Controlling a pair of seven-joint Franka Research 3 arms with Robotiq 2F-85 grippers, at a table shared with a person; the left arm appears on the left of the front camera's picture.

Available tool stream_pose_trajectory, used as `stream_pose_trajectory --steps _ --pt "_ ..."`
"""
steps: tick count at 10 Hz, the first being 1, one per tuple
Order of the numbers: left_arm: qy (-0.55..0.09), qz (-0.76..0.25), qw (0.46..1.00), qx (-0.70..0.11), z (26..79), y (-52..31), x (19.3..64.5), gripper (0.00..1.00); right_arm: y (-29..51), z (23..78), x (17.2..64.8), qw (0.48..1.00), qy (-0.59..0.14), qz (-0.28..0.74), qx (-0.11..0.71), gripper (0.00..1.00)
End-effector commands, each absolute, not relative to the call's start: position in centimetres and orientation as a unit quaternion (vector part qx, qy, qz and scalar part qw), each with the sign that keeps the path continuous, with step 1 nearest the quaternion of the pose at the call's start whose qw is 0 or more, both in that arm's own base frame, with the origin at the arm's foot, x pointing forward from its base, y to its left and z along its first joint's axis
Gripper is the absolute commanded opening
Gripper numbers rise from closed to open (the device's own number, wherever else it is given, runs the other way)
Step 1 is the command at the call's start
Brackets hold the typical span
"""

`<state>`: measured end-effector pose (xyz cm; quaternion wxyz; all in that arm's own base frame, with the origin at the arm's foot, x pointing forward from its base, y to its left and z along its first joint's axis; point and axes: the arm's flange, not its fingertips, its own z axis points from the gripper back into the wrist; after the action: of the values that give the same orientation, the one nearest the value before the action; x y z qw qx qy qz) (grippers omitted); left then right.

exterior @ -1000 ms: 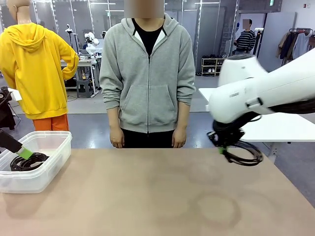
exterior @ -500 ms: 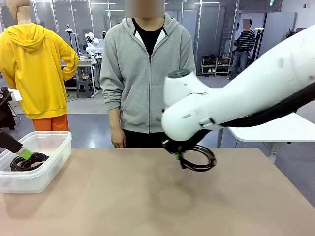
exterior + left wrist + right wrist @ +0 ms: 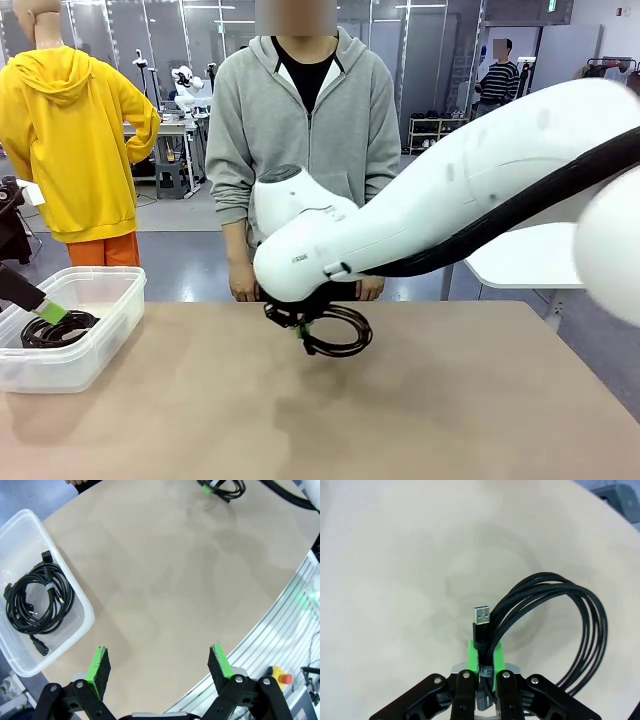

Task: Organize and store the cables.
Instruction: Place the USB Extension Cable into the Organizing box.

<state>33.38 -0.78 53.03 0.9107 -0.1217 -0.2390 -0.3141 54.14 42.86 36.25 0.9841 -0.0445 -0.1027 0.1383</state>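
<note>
1. A wide tan table (image 3: 420, 420) runs across the room, and a person in a grey hoodie (image 3: 305, 130) stands at its far edge with both arms hanging down.
2. At the table's left end sits a clear plastic bin (image 3: 95, 290) with a coil of black cables (image 3: 58, 328) lying flat on its bottom; the left wrist view shows the same coil (image 3: 37, 602) bound with a pale tie, its plugs sticking out.
3. The left gripper (image 3: 160, 667) hangs above the table just beside the bin, its green-padded fingers (image 3: 98, 662) spread wide apart with nothing between them.
4. The right arm reaches across the middle of the table, in front of the person.
5. The right gripper (image 3: 300, 322) is clamped together on another coiled cable (image 3: 340, 332), which dangles from it just above the tabletop.
6. From the right wrist view, the green pads (image 3: 472, 655) pinch the braided cord bundle (image 3: 560, 615) near its end, a blue-tongued USB plug (image 3: 481, 617) pokes up past the fingertips, and the loops hang off to one side, clear of the table.
</note>
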Motion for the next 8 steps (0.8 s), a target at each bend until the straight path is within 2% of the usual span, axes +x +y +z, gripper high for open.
stream_pose_trajectory --steps 1,4,5,6,7,8 --pt "-0.241 -0.315 0.91 -0.12 53.0 -0.7 33.4 0.99 43.7 34.6 55.1 0.984 -0.077 0.161 -0.027 0.14" --pt "-0.241 -0.315 0.91 -0.12 53.0 -0.7 33.4 0.99 43.5 32.8 54.0 0.983 -0.067 0.174 0.003 0.14" --pt "-0.241 -0.315 0.91 -0.12 53.0 -0.7 33.4 0.99 42.8 33.0 53.7 0.983 -0.061 0.175 0.012 0.56" --pt "-0.239 -0.314 0.911 -0.122 53.0 -0.8 33.4 0.99 42.4 33.0 53.5 0.983 -0.059 0.175 0.016 0.56" --pt "-0.242 -0.333 0.904 -0.111 53.3 -1.5 33.2 0.99 42.1 33.1 53.3 0.982 -0.058 0.178 0.023 0.98" --pt "-0.236 -0.333 0.906 -0.114 53.4 -1.9 33.3 0.99 41.7 33.4 53.1 0.982 -0.06 0.179 0.027 0.59"
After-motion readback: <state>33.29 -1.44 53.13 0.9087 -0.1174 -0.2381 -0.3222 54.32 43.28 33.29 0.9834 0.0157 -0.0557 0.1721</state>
